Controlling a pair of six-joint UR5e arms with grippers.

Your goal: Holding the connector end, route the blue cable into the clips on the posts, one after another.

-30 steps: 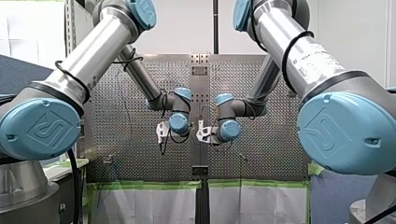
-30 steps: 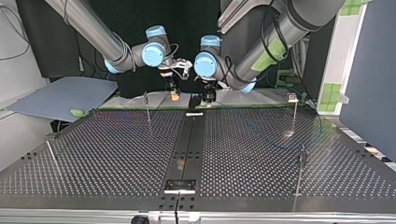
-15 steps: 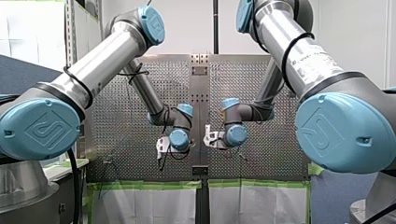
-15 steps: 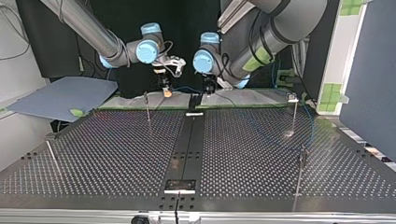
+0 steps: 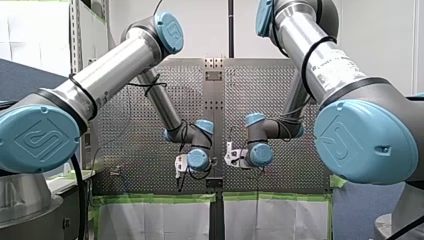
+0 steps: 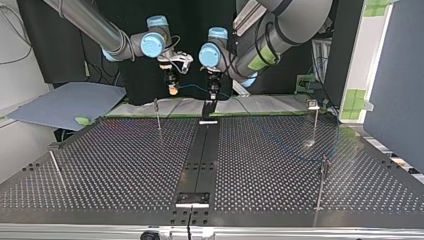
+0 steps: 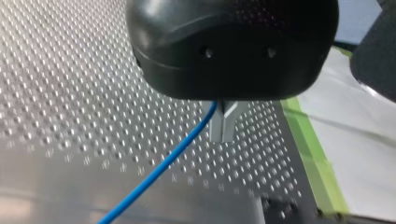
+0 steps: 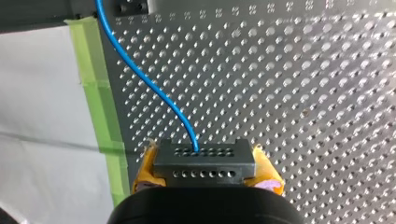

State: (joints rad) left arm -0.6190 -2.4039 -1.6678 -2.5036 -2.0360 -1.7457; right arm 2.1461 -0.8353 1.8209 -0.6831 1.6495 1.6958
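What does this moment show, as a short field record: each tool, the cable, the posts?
Right tool: shut on the connector, yellow pads at its sides
Left tool: shut on the blue cable
Position: both tools above the table, at its far edge in the top view
Posts: upright; whether the cable sits in any clip cannot be told

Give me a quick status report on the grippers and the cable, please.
Right gripper shut on connector. Left gripper shut on blue cable nearby. Both hang above the table. Neither gripper near the posts.
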